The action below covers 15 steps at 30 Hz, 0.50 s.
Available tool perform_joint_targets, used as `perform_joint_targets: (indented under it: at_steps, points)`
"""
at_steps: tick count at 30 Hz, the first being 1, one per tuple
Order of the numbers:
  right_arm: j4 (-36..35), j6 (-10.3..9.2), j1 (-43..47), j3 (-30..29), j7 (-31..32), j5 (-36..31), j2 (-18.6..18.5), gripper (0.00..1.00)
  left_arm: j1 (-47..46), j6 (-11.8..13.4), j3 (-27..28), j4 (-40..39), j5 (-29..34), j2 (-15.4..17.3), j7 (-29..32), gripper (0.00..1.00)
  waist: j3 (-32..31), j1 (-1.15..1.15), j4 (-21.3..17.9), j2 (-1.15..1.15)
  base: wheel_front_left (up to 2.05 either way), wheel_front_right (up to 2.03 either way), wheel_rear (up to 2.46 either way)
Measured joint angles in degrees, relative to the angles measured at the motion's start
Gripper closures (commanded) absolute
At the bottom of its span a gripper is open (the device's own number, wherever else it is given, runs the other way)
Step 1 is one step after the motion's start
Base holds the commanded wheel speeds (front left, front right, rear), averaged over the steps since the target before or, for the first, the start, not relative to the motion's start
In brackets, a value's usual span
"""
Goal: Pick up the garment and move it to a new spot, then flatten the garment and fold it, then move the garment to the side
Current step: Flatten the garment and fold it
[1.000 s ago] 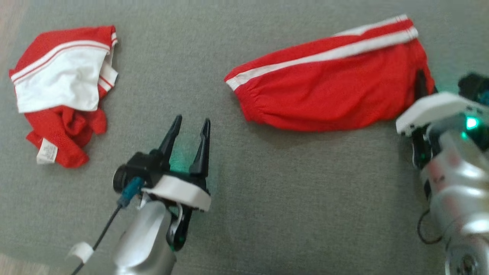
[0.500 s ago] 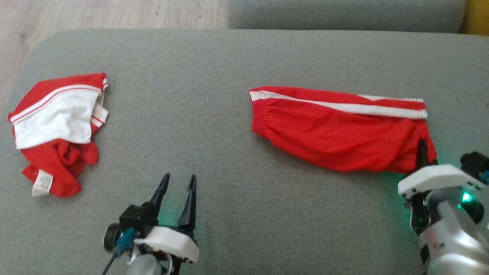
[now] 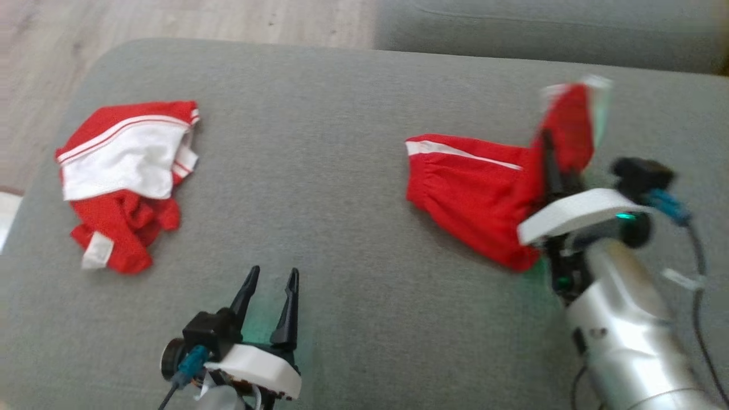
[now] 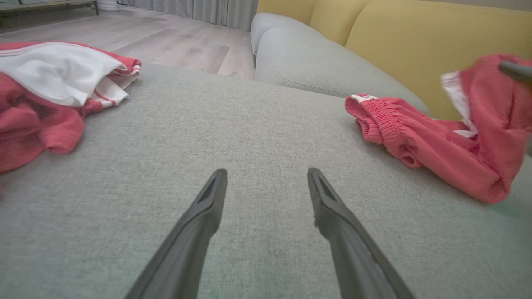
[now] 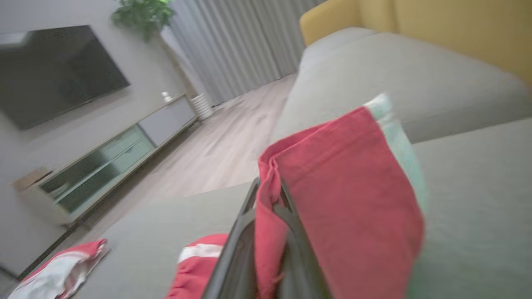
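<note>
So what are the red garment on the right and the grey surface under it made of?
The red garment looks like thin, matte sports knit, perhaps polyester: it drapes limply and has a gathered elastic hem. The grey surface looks like coarse woven upholstery over padding: visible weave, rounded edges.

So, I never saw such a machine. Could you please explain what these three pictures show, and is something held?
It is a robot with two arms. One picture looks down from its head; the other two come from cameras on its wrists. The clothes lie on a grey sofa cushion. The left tool, two dark fingers, is open and empty. The right tool is shut on one end of the red shorts and holds that end raised; the other end rests on the cushion. A crumpled red and white garment lies apart, at the robot's left.
</note>
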Motion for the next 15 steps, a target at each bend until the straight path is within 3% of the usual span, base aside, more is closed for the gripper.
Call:
perform_joint_targets:
  at_steps: [7,8,9,10,15]
  points:
    - [2.33,0.00,-0.46,16.41,0.00,5.10,0.94,1.00,0.35,-0.07,-0.80,0.24,-0.18,-0.01,0.00,0.00,-0.45,0.00,4.57,0.00,0.00,0.00,0.00]
    - [2.55,0.00,-0.40,18.00,0.00,5.89,1.02,0.80,0.36,-0.07,-0.80,0.41,-0.16,0.01,0.00,0.00,-0.49,0.00,5.15,0.00,0.00,0.00,0.00]
    - [2.53,0.00,-0.35,19.37,0.00,6.82,1.01,0.09,0.36,-0.08,-0.81,0.62,-0.16,0.01,0.00,0.00,-0.53,0.00,5.64,0.00,0.00,0.00,0.00]
    - [2.35,0.00,-0.32,20.83,0.00,8.21,1.00,0.00,0.37,-0.08,-0.79,0.74,-0.14,0.02,0.00,0.00,-0.58,0.00,6.01,0.00,0.00,0.00,0.00]
    - [-0.51,0.00,0.27,26.22,0.00,11.46,1.08,0.00,0.40,-0.08,-0.25,0.89,0.99,0.04,0.00,0.00,-1.16,0.00,5.10,0.00,0.00,0.00,0.00]
